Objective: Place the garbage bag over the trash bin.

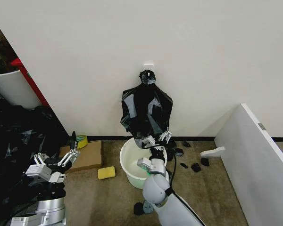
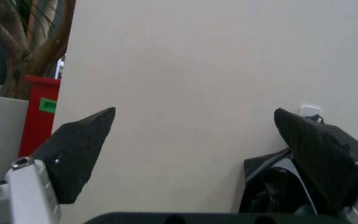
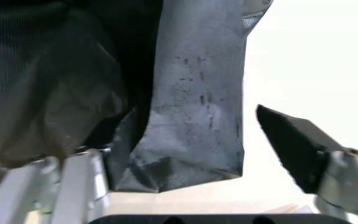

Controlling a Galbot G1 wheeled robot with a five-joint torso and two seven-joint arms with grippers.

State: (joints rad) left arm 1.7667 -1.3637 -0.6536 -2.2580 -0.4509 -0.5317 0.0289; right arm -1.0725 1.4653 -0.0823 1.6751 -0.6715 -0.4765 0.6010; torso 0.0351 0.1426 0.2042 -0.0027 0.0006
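The white trash bin (image 1: 124, 162) stands on the floor by the wall, open and bare inside. Above it a flat black plastic bundle (image 1: 146, 112) hangs from a white wall hook (image 1: 148, 65), knotted at its top. I cannot tell a single garbage bag apart from this bundle. My right gripper (image 1: 157, 139) is raised over the bin's far rim at the bundle's lower edge. It is open, and a flap of glossy black plastic (image 3: 191, 116) hangs between its fingers (image 3: 294, 149). My left gripper (image 1: 55, 157) waits open and empty, low at the left, also seen wide apart as the left gripper (image 2: 197, 158).
A heap of black plastic sheeting (image 1: 14, 141) covers the left floor. A cardboard box (image 1: 89, 155), a tape roll (image 1: 81, 141) and a yellow sponge (image 1: 106, 173) lie left of the bin. Black scraps (image 1: 195, 166) lie to its right, and a white panel (image 1: 254, 160) leans there.
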